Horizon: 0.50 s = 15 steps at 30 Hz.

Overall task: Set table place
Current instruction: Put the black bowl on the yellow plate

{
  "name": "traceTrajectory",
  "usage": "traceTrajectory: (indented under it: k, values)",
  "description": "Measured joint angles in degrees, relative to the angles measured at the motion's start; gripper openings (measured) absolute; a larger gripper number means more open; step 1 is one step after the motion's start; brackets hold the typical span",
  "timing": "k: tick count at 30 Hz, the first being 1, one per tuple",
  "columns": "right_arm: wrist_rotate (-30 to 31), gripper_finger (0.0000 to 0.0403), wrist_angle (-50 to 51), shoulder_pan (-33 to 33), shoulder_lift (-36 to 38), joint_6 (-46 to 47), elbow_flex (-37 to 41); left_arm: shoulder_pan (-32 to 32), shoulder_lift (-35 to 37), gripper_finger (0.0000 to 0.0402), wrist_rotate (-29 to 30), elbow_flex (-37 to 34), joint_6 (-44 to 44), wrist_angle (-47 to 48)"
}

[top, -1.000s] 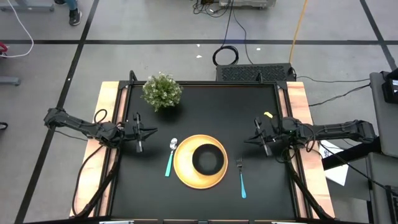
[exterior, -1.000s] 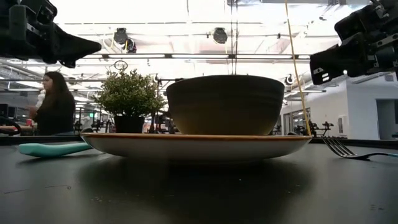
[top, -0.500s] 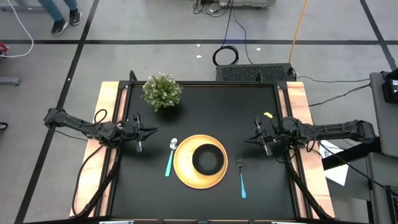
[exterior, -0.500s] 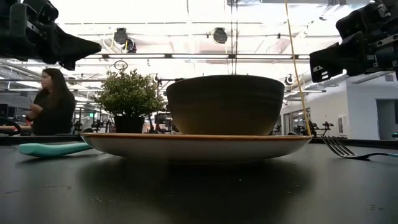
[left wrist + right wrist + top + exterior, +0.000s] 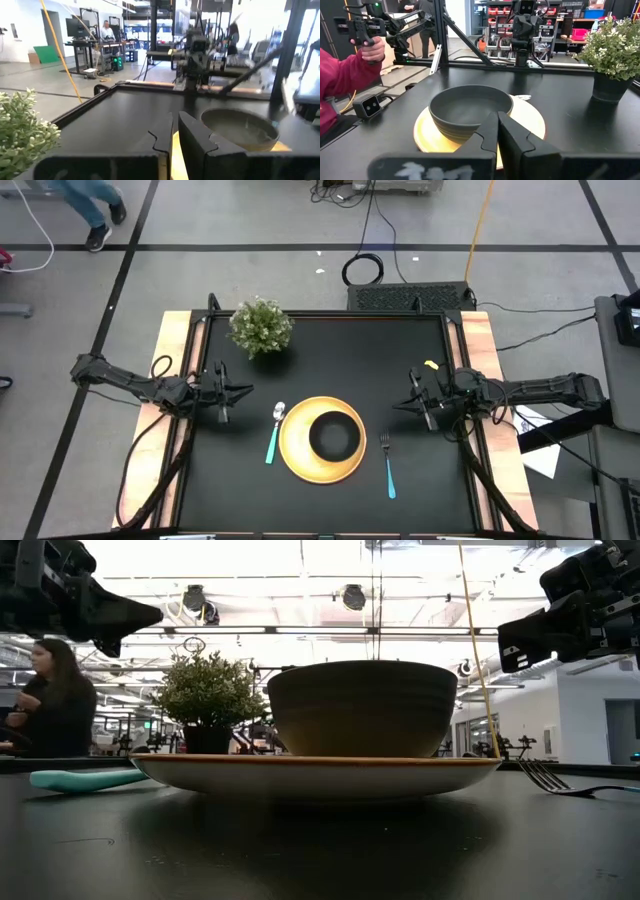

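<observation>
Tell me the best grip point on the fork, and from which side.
Probably the teal handle of the fork, near its middle, from straight above with the fingers spanning its narrow width. It lies flat on the table right of the plate, tines toward the far edge, with bare top around it. The right gripper, shut, is nearer.

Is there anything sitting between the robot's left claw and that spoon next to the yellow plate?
Nothing visible. The left gripper hangs by the table's left edge, fingers closed and empty, with bare black tabletop between it and the spoon. The potted plant stands farther back, off that line. The right gripper waits on the opposite side.
</observation>
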State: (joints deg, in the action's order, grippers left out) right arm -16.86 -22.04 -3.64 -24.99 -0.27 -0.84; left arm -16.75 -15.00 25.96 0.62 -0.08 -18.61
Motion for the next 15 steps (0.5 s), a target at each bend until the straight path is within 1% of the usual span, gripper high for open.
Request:
traceTrajectory:
  k: [3,7,11,15]
  values:
    - [0.0,0.0,-0.01,0.0,0.0,-0.07,0.04,0.01,-0.85,0.0031,-0.03,0.0,-1.44,-1.25]
    - [0.0,0.0,-0.59,0.0,0.0,-0.13,0.04,0.02,-4.37,0.0031,0.15,0.5,-2.37,-4.33]
    - [0.02,0.0,-0.98,0.0,0.0,-0.15,0.04,0.02,-10.61,0.0031,0.53,3.62,-3.21,-8.32]
    - [0.02,0.0,-0.98,0.0,0.0,-0.15,0.04,0.0,-19.49,0.0031,-0.42,8.17,-4.63,-10.11]
